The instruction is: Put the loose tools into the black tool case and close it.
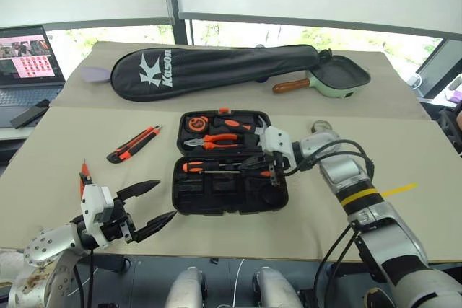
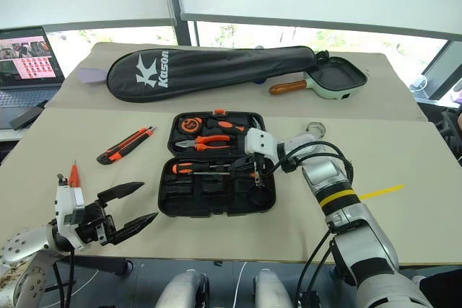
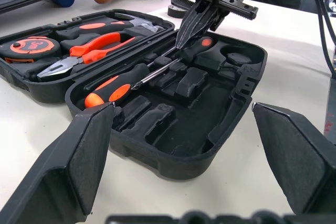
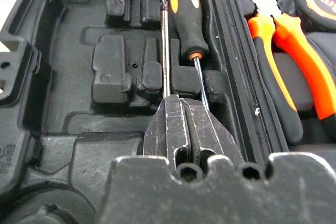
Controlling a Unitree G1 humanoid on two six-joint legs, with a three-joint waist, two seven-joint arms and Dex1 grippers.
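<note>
Black right gripper [image 3: 195, 19] pinched, perhaps touching screwdrivers [image 3: 137, 77] inside tool case [image 3: 231, 103].

A wide beige bench [image 1: 65, 142] is seen, with a strip of yellow tape [image 1: 399, 190] stuck near its right edge. The open black tool case [image 1: 229, 172] is laid at the middle, the utility knife [image 1: 134, 143] to its left, a small orange screwdriver [image 2: 73, 175] nearer the left front. A long black racket bag [image 1: 209, 68] and a green pan [image 1: 333, 76] are set along the far side
</note>
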